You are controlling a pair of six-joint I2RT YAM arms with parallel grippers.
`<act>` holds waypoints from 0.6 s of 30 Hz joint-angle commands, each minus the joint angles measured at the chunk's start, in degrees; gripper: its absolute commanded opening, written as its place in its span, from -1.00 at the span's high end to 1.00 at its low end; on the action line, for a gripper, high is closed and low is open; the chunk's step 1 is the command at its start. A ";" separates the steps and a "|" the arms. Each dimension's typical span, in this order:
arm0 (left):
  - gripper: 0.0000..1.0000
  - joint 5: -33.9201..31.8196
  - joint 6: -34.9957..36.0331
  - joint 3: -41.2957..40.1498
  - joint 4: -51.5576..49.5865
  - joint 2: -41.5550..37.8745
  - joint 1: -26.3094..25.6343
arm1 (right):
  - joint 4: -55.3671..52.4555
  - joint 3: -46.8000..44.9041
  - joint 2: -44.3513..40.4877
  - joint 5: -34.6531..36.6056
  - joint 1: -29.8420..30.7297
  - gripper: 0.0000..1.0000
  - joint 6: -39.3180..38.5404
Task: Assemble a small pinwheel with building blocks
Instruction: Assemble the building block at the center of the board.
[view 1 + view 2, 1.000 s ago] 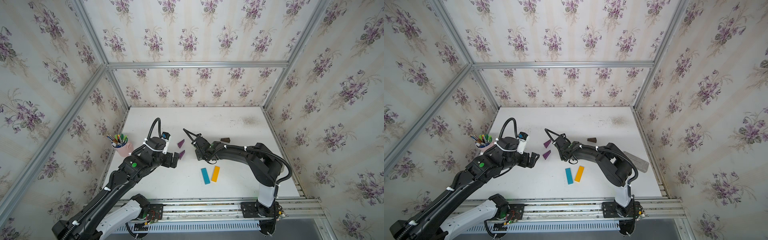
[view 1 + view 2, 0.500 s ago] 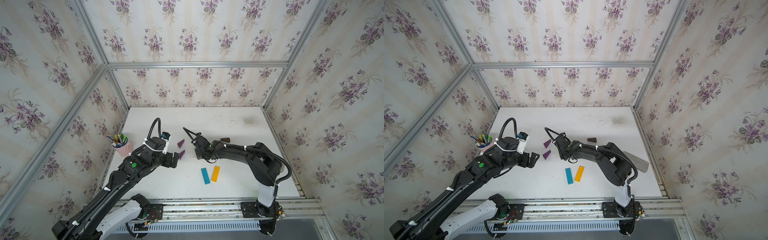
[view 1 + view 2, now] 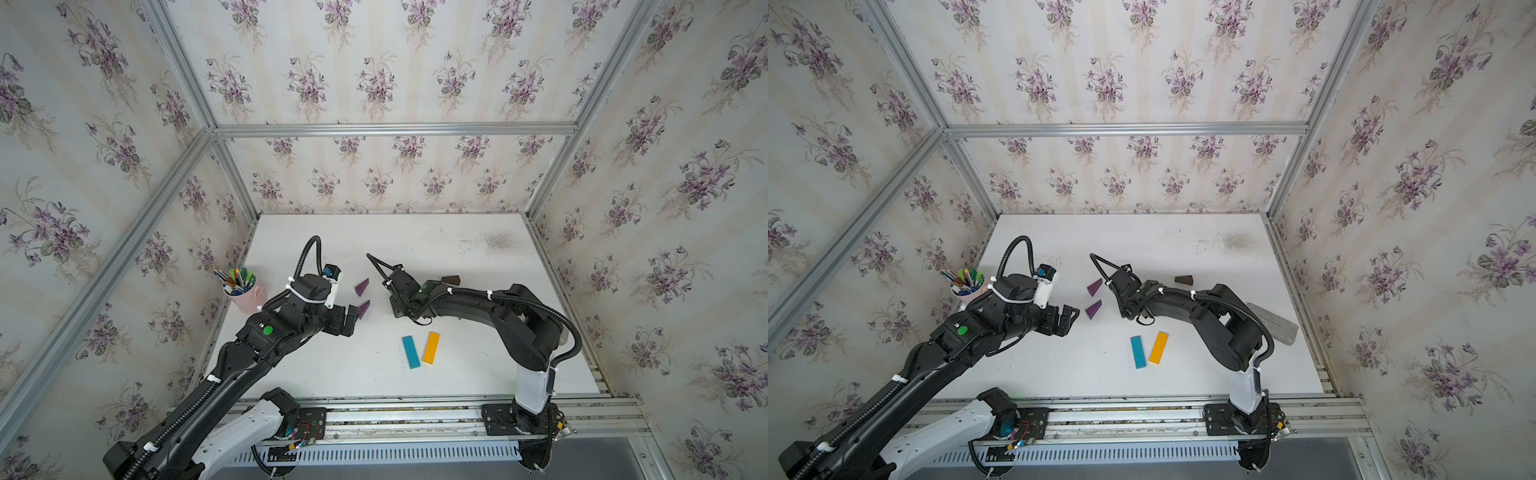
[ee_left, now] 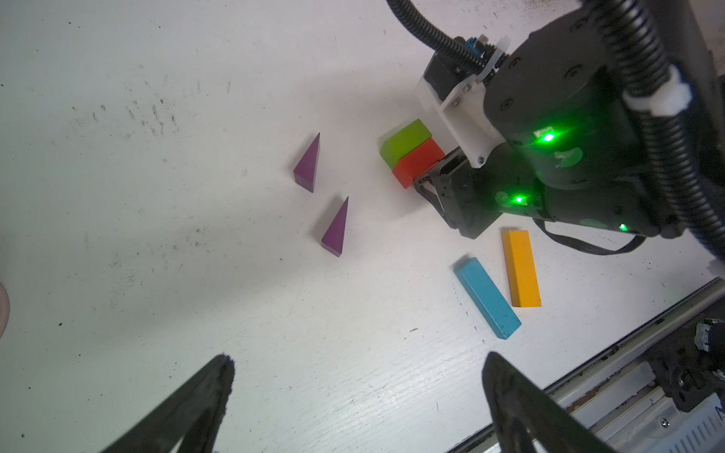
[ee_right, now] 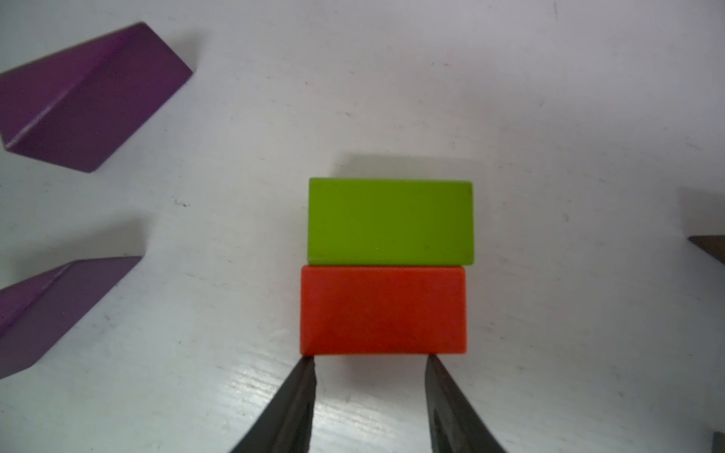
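While the right hand sits low over the white surface near the middle of the frame, its two fingertips stand partly apart and touch the long side of the red block, clasping nothing. That red block lies flat and flush against the green block, the two forming a rough square; in both top views the right arm hides the pair. One purple wedge and a second purple wedge lie just left of that hand, apart from each other and from the square. Near the lower wedge, the left hand is released, spread wide and empty. At lower centre, a blue bar and an orange bar lie just beside each other, slightly apart. A brown wedge sits beyond the right arm. A pink cup of pens stands at the surface's left edge.
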 commanded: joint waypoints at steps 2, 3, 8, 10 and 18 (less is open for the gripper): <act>-0.99 0.45 -0.15 -0.04 -0.17 0.07 0.07 | 0.47 0.58 0.57 0.47 -0.05 0.06 1.35; -0.99 0.50 -0.17 -0.04 -0.22 0.15 -0.02 | 0.49 0.67 0.66 0.58 -0.05 0.06 1.45; -0.99 0.80 -0.13 0.03 -0.16 0.01 -0.05 | 0.53 1.58 1.03 0.87 -0.14 0.06 1.81; -0.99 0.84 -0.18 0.03 -0.23 -0.02 0.01 | 0.68 1.96 1.07 0.35 -0.14 0.06 1.88; -0.99 0.28 -0.31 -0.01 -0.08 0.78 -0.01 | 1.83 -1.11 -4.19 -0.08 -0.14 0.04 2.42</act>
